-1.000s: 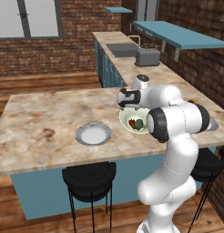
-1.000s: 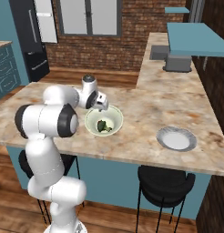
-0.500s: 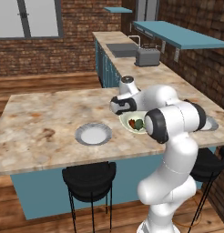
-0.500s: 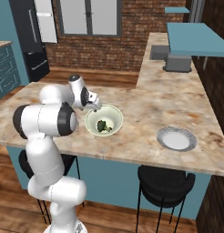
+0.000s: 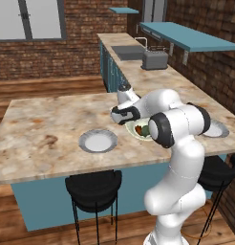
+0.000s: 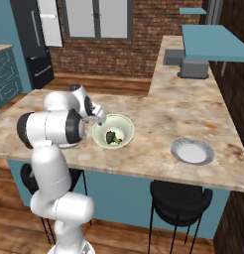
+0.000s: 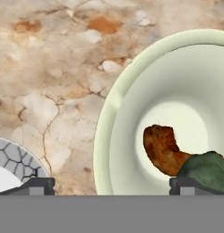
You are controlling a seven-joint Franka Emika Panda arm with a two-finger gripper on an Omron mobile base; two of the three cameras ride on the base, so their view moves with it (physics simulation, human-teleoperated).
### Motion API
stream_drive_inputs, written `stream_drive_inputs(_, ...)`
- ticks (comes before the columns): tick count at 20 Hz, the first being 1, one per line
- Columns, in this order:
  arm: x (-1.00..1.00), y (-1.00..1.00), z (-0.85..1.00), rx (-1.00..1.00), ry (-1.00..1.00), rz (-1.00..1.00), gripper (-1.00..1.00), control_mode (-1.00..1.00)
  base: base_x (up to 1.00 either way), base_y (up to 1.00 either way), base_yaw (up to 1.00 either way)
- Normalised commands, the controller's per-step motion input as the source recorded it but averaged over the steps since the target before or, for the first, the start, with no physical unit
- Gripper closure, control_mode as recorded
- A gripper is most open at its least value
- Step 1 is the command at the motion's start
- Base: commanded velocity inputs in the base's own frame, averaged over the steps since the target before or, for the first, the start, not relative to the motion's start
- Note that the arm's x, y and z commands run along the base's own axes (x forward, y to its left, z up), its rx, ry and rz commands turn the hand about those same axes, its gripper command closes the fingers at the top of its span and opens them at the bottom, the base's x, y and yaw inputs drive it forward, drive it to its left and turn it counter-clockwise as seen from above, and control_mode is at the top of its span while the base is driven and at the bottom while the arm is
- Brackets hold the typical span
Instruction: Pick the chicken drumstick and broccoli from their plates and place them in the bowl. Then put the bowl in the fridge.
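One bowl (image 6: pixel 113 132) is sitting on the bench (image 6: pixel 158 119), holding one chicken drumstick (image 7: pixel 162 149) and one broccoli (image 7: pixel 205 169) lying against each other. Two plates are resting on the bench too, one (image 5: pixel 97 141) to the bowl's left and one (image 6: pixel 192 151) to its right. The hand (image 7: pixel 111 185) is hanging over the bowl's rim, its fingers spread apart and straddling it. One toaster (image 5: pixel 154 60) is standing well behind, and the fridge (image 6: pixel 32 44) is standing across the room.

Drumstick (image 7: pixel 161 152) & broccoli (image 7: pixel 206 167) in bowl (image 7: pixel 132 91); claw (image 7: pixel 111 183) over rim.
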Motion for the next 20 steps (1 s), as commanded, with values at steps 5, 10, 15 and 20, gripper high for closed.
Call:
stream_drive_inputs(5,0.15,0.0,-0.27,0.0,0.11,0.0,-1.0,-1.0,0.0,0.0,0.0)
stream_drive_inputs(10,0.15,0.0,-0.27,-0.01,0.04,0.0,-1.0,-1.0,0.0,0.0,0.0)
stream_drive_inputs(15,0.11,-0.02,-0.24,-0.05,0.04,0.0,-1.0,-1.0,0.0,0.0,0.0)
stream_drive_inputs(20,0.01,-0.17,-0.16,-0.1,0.04,0.0,-1.0,-1.0,0.0,0.0,0.0)
